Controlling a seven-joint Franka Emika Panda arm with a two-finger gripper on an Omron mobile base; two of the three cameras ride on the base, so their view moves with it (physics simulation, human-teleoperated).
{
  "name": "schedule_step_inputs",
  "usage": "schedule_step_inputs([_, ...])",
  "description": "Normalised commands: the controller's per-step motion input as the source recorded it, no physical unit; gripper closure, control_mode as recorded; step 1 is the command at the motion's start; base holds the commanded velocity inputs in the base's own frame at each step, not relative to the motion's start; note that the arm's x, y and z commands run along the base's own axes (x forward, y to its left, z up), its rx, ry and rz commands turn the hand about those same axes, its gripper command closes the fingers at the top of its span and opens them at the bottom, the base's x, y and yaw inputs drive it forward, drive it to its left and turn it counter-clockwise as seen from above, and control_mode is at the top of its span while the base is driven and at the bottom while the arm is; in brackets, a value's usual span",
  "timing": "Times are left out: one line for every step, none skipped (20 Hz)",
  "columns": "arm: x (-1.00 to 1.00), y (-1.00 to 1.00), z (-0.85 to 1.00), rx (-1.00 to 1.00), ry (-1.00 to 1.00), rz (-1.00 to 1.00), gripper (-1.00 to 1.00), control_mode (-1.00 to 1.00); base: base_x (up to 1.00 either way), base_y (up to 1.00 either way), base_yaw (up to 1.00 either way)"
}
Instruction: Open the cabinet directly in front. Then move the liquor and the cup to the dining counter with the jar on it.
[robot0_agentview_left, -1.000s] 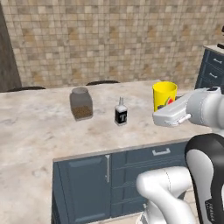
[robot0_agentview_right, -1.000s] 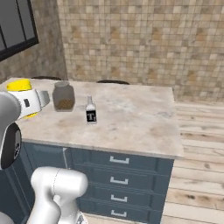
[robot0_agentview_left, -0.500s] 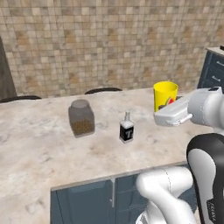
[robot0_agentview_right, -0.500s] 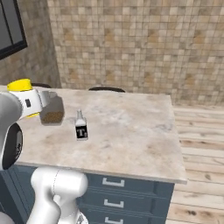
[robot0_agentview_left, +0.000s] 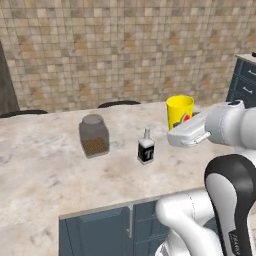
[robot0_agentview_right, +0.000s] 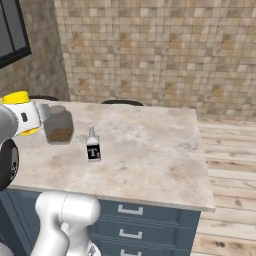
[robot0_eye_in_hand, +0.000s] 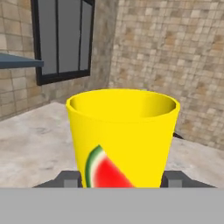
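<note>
Hand (robot0_eye_in_hand: 120, 178) pinching the yellow cup (robot0_eye_in_hand: 122, 135), one finger on each side, centre of the hand view, right of centre in the left base view. Liquor (robot0_agentview_left: 146, 148) mid-frame on the bench (robot0_agentview_left: 45, 170), jar (robot0_agentview_left: 94, 136) to its left.

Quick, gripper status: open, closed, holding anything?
Gripper: shut on the cup, carried above the counter.

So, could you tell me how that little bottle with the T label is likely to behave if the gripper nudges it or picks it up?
The liquor stands upright on a narrow base with a slim neck, so a nudge near the cap would probably tip it. It looks small beside the jar, so likely light. Its smooth, round body might slip or roll once down.
</note>
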Motion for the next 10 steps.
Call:
schedule_step_inputs([0.0,1.0,-0.41,-0.06,0.06,0.0,1.0,-1.0,0.0,0.0,0.0])
schedule_step_inputs([0.0,1.0,-0.49,-0.07,0.12,0.0,1.0,-1.0,0.0,0.0,0.0])
schedule_step_inputs([0.0,1.0,-0.49,-0.06,0.17,0.0,1.0,-1.0,0.0,0.0,0.0])
schedule_step_inputs([0.05,1.0,-0.49,-0.05,0.22,0.0,1.0,-1.0,0.0,0.0,0.0])
schedule_step_inputs([0.11,1.0,-0.49,-0.05,0.27,0.0,1.0,-1.0,0.0,0.0,0.0])
schedule_step_inputs([0.16,1.0,-0.51,-0.04,0.32,0.0,1.0,-1.0,0.0,0.0,0.0])
schedule_step_inputs([0.23,1.0,-0.51,-0.04,0.35,0.0,1.0,-1.0,0.0,0.0,0.0])
schedule_step_inputs([0.19,1.0,-0.51,-0.05,0.37,0.0,1.0,-1.0,0.0,0.0,0.0])
schedule_step_inputs([0.12,0.9,-0.44,-0.04,0.38,0.0,1.0,-1.0,0.0,0.0,0.0])
schedule_step_inputs([0.0,0.57,-0.26,0.0,0.34,0.01,1.0,-1.0,0.0,0.0,0.0])
